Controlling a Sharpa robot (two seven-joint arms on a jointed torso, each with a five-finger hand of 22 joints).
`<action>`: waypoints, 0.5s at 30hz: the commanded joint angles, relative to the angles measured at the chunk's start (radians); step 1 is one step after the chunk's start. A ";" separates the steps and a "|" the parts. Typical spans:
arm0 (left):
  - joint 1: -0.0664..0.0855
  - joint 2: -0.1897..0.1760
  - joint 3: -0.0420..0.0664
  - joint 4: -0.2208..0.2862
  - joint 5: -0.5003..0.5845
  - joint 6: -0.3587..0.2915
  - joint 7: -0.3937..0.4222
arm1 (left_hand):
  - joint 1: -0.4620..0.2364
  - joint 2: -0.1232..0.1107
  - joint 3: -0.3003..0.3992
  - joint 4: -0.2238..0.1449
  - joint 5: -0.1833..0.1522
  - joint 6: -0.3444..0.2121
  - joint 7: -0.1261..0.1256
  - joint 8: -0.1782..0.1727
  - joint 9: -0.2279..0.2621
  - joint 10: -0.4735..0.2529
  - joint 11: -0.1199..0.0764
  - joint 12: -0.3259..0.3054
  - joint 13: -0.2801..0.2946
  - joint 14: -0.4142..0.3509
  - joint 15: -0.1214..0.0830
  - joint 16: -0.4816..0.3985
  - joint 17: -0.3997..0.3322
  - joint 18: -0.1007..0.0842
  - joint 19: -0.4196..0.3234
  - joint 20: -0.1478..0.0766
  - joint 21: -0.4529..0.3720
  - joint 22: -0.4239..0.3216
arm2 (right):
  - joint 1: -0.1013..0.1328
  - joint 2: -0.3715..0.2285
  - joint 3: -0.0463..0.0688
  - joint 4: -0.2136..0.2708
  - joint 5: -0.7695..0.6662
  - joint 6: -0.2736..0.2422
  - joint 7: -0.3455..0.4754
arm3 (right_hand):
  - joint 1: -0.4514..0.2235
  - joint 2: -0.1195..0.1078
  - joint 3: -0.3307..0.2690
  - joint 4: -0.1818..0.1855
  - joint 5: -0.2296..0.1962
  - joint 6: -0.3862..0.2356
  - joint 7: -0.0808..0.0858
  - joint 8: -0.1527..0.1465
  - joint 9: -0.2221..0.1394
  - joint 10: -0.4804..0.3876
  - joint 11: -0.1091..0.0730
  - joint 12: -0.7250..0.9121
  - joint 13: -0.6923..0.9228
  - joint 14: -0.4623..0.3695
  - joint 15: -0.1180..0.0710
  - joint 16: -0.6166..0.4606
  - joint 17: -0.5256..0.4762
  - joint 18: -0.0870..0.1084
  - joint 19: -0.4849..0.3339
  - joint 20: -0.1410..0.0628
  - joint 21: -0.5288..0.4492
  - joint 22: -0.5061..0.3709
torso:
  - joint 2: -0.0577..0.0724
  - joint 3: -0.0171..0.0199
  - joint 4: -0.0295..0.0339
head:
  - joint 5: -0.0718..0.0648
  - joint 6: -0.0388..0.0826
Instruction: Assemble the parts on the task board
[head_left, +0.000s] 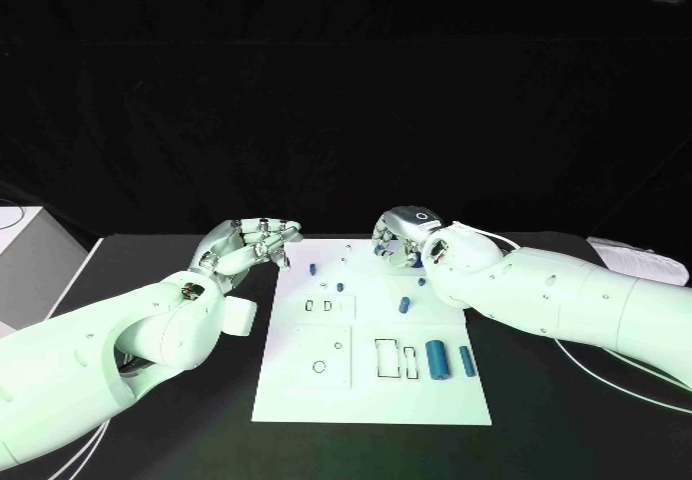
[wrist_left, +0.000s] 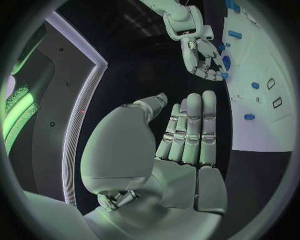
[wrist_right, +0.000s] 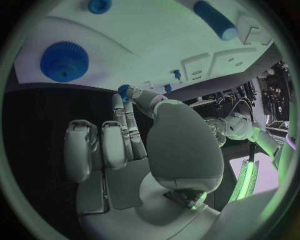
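The white task board (head_left: 296, 395) lies in the middle of the black table. Blue parts lie on it: a thick cylinder (head_left: 437, 360), a slimmer one (head_left: 467, 361), an oblong piece (head_left: 405, 303) and a small peg (head_left: 313, 268). My right hand (head_left: 407, 236) hovers over the board's far edge and pinches a small blue part (wrist_right: 124, 90) between thumb and fingertips. Beside it on the board sits a blue gear (wrist_right: 64, 61). My left hand (head_left: 254, 245) hangs by the board's far left corner, fingers (wrist_left: 190, 130) stretched out, palm bare.
Rectangular and round slots (head_left: 391, 358) are cut in the board's near half. A white box (head_left: 22, 250) stands at the table's left edge. Papers (head_left: 637, 260) and a white cable (head_left: 627, 375) lie at the right.
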 joint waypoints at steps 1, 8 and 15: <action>0.001 0.002 0.002 0.004 -0.003 0.015 0.005 | -0.003 0.009 0.007 0.001 -0.001 -0.006 -0.003 0.005 0.001 0.005 -0.003 -0.005 0.001 -0.010 0.000 0.004 0.001 0.006 -0.006 -0.002 0.002 0.001 | 0.001 0.021 0.000 -0.021 -0.012 -0.041 -0.016 | 0.024 0.028 0.000 -0.008 0.007 0.002 0.001 0.006 0.003 0.035 -0.032 -0.002 0.015 0.032 -0.005 0.005 0.000 -0.019 0.015 -0.002 0.009 0.026 | 0.001 -0.0014 0.0028 | -0.001 0.003; 0.001 0.003 0.003 0.009 -0.003 0.016 0.004 | -0.003 0.009 0.007 0.001 -0.001 -0.006 -0.003 0.005 0.001 0.005 -0.003 -0.005 0.001 -0.010 0.000 0.004 0.001 0.006 -0.006 -0.002 0.002 0.001 | 0.001 0.074 0.001 -0.066 -0.012 -0.056 -0.019 | 0.024 0.027 0.000 -0.008 0.007 0.002 0.001 0.006 0.003 0.035 -0.032 -0.002 0.015 0.031 -0.005 0.004 -0.002 -0.023 0.021 -0.002 0.020 0.042 | 0.004 -0.0032 0.0066 | -0.002 0.002; 0.001 0.002 0.007 0.013 -0.003 0.015 0.003 | -0.003 0.009 0.007 0.001 -0.001 -0.006 -0.003 0.005 0.001 0.005 -0.003 -0.005 0.001 -0.010 0.000 0.004 0.001 0.006 -0.006 -0.002 0.002 0.001 | 0.001 0.108 0.001 -0.092 -0.008 -0.064 -0.017 | 0.024 0.026 0.000 -0.009 0.008 0.001 0.001 0.006 0.004 0.035 -0.031 -0.003 0.016 0.031 -0.005 0.004 -0.003 -0.023 0.022 -0.002 0.021 0.043 | 0.008 -0.0076 0.0125 | -0.001 0.004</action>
